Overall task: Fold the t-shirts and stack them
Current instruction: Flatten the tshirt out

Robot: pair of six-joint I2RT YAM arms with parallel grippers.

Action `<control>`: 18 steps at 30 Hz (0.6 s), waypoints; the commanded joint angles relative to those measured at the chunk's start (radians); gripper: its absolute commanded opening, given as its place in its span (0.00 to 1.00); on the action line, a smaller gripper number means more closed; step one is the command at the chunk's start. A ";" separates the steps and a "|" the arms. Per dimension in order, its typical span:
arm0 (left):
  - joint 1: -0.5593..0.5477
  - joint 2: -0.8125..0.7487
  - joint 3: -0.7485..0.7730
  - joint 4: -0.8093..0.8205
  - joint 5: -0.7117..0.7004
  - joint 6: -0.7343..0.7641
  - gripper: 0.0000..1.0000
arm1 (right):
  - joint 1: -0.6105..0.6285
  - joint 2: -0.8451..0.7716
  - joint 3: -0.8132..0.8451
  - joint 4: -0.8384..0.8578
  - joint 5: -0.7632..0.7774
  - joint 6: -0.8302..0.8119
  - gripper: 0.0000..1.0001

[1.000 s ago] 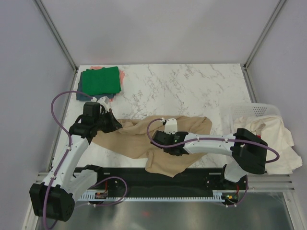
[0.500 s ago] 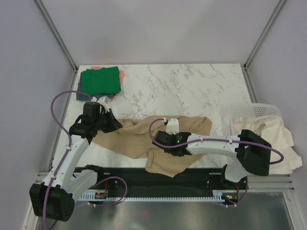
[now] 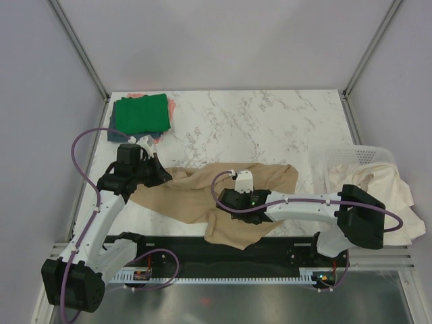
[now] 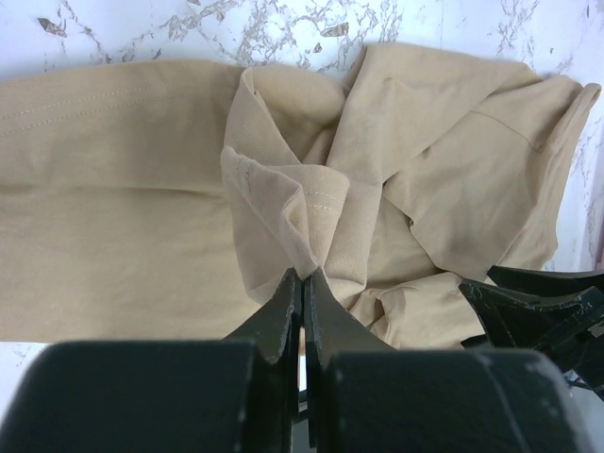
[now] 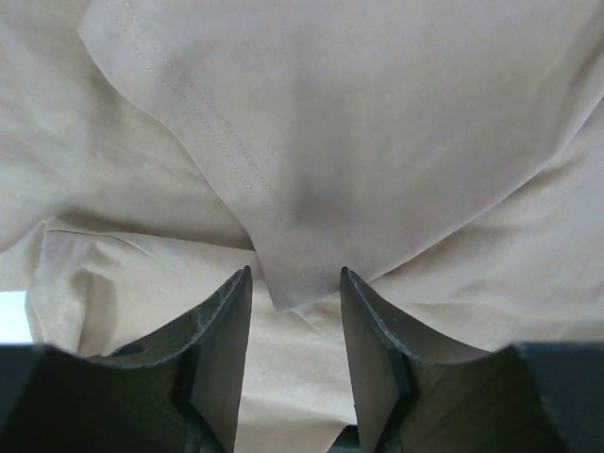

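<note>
A large tan t-shirt (image 3: 196, 199) lies crumpled across the near middle of the marble table. My left gripper (image 3: 160, 177) is at its left end, shut on a bunched fold of the tan t-shirt (image 4: 283, 203); the closed tips (image 4: 302, 276) pinch the cloth. My right gripper (image 3: 226, 202) is low over the shirt's middle and stands open. A hemmed corner of the tan t-shirt (image 5: 311, 160) hangs between its spread fingers (image 5: 294, 274), untouched by either pad. Folded t-shirts are stacked at the back left, with a green one (image 3: 140, 113) on top.
Under the green shirt, a dark blue-grey one (image 3: 116, 134) and a salmon-pink edge (image 3: 172, 108) show. A white mesh basket (image 3: 358, 156) stands at the right edge with cream cloth (image 3: 388, 192) spilling over it. The black rail (image 3: 223, 251) runs along the near edge.
The right gripper's jaws have spread apart over the tan shirt and its wrist has shifted slightly. The left arm and its grip have not moved.
</note>
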 commanded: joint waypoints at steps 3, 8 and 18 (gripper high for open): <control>-0.004 -0.016 -0.002 0.029 0.018 -0.016 0.02 | 0.005 0.014 0.006 -0.024 0.034 0.024 0.45; -0.006 -0.017 -0.002 0.031 0.018 -0.016 0.02 | 0.003 0.020 0.013 -0.046 0.050 0.025 0.33; -0.004 -0.017 0.000 0.029 0.014 -0.016 0.02 | 0.003 -0.022 0.030 -0.144 0.094 0.041 0.00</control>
